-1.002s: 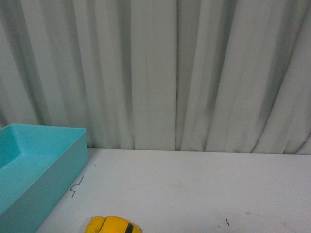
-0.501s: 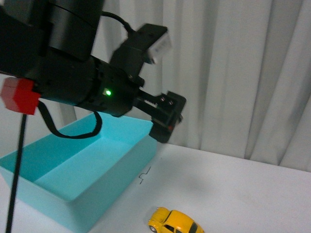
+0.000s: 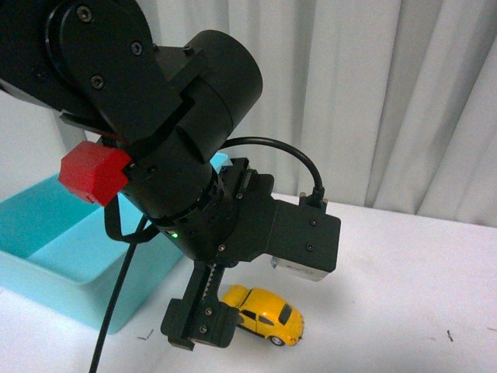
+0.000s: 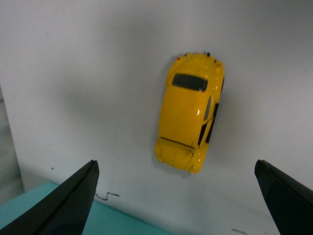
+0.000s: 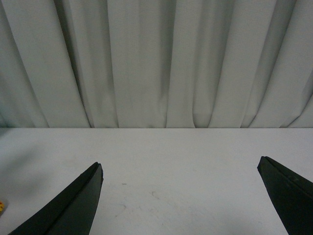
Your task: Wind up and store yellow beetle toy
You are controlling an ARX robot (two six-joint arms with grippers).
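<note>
One yellow beetle toy is seen wheels-down on the white counter, near one teal bin. Two hands are counted. The left hand is held spread above the toy, not touching it. The right hand is spread with nothing gripped.

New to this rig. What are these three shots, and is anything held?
A two-armed robot at a white table. The front picture is from a camera on its body: the big black shape is its left arm, over the yellow beetle toy, with a teal bin beside. The other two are from wrist cameras; the dark wedges are tool fingers. The left tool is open above the toy, not touching it. The right tool is open, facing a curtain. Nothing is held.
</note>
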